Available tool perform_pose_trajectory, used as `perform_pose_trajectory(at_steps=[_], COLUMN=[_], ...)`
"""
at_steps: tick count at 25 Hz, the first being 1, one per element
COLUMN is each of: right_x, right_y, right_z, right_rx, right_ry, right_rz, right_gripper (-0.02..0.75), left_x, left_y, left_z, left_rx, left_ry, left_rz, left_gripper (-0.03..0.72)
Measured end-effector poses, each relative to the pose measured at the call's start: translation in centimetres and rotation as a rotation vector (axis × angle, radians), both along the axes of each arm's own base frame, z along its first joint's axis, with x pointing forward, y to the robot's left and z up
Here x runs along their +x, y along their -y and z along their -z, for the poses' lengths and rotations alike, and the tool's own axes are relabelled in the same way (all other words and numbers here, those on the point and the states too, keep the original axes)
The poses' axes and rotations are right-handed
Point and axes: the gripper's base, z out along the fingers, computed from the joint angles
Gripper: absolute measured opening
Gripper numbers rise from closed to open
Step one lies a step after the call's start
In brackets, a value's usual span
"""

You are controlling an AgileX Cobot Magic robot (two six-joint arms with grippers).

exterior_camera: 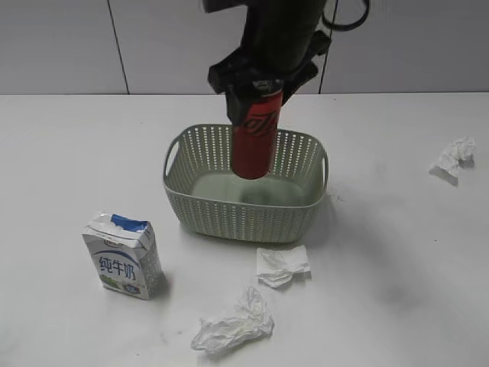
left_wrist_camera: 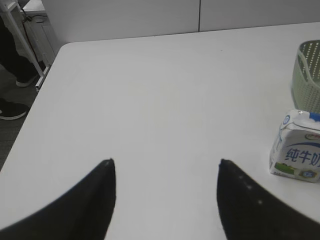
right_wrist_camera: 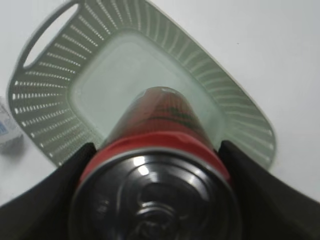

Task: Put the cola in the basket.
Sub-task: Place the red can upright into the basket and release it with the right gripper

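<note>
The cola (exterior_camera: 254, 141) is a tall red can with black lettering. My right gripper (exterior_camera: 260, 86) is shut on its upper part and holds it upright over the pale green basket (exterior_camera: 200, 205), its lower end below the rim and above the floor. In the right wrist view the cola's silver top (right_wrist_camera: 155, 195) sits between the fingers of my right gripper (right_wrist_camera: 156, 150), with the basket (right_wrist_camera: 45, 100) below. My left gripper (left_wrist_camera: 165, 162) is open and empty over bare table; the basket's edge (left_wrist_camera: 305, 75) shows at the right.
A white-and-blue milk carton (exterior_camera: 122, 256) stands front left of the basket, also in the left wrist view (left_wrist_camera: 296, 152). Crumpled tissues lie in front of the basket (exterior_camera: 283, 265), nearer the front edge (exterior_camera: 233, 321) and far right (exterior_camera: 452, 157).
</note>
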Motion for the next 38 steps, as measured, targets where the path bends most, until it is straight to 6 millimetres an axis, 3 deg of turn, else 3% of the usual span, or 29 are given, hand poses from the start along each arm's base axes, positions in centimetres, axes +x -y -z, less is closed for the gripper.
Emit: perform_pose_trajectory(at_steps=[9,23,28,32,35,38], right_x=[1.6,1.6,1.7,2.0,3.0,4.6], right_y=[-1.7,-2.1,-2.5,-2.8,-2.4,-0.5], right_z=[5.6,6.8,5.5,3.0,0.1,-2.6], right_rx=[-0.018,-0.024,0.018,0.044,0.092,0.134], right_ry=[-0.036,-0.062,-0.052,-0.023,0.042,0.096], right_rz=[-0.010,-0.063,-0.085,-0.088,-0.040,0.027], right_gripper=[0.524,0.538,0.660,0.671,0.672,0.671], left_x=[0.0,0.0,0.0,0.0,0.0,0.0], left_y=[0.0,0.0,0.0,0.0,0.0,0.0], left_z=[0.0,0.0,0.0,0.0,0.0,0.0], left_rx=[0.000,0.000,0.000,0.000,0.000,0.000], left_ry=[0.000,0.000,0.000,0.000,0.000,0.000], left_rz=[0.000,0.000,0.000,0.000,0.000,0.000], left_gripper=[0.486,0.486,0.486,0.486,0.486,0.486])
